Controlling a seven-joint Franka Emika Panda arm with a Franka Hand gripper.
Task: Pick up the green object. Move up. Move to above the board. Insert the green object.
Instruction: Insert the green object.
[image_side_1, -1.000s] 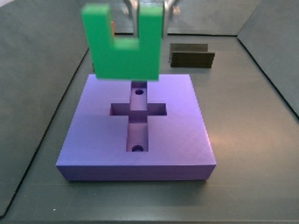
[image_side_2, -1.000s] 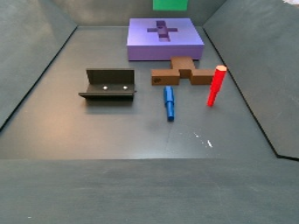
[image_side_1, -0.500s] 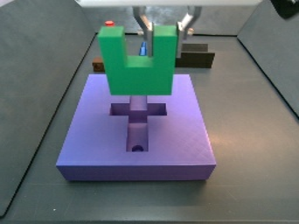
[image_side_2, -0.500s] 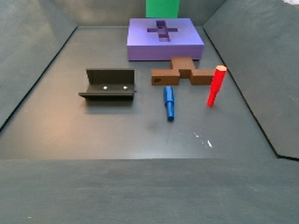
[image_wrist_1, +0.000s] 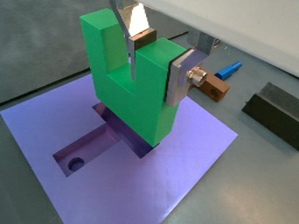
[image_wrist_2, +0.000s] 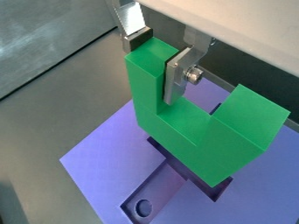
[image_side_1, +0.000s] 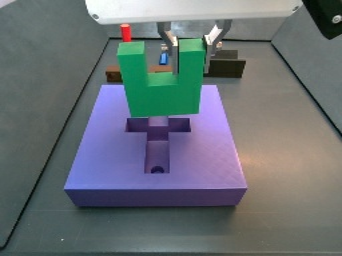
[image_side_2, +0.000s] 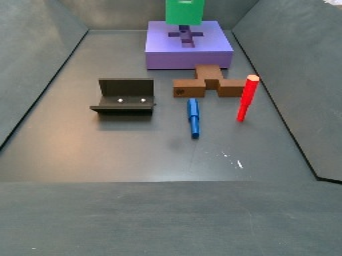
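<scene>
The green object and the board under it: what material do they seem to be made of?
The green object, held by the gripper above the board, looks like matte plastic: flat even colour, no glare. The board looks similar, a matte purple-blue slab, perhaps plastic. Neither material is certain.

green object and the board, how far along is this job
Done: the green object is picked up and lifted, and the gripper holds one of its prongs above the board. In hand: it hangs prongs up over the cross-shaped recess, its base close above the opening in both wrist views. Left: the insertion. The base is not seated in the recess yet.
</scene>
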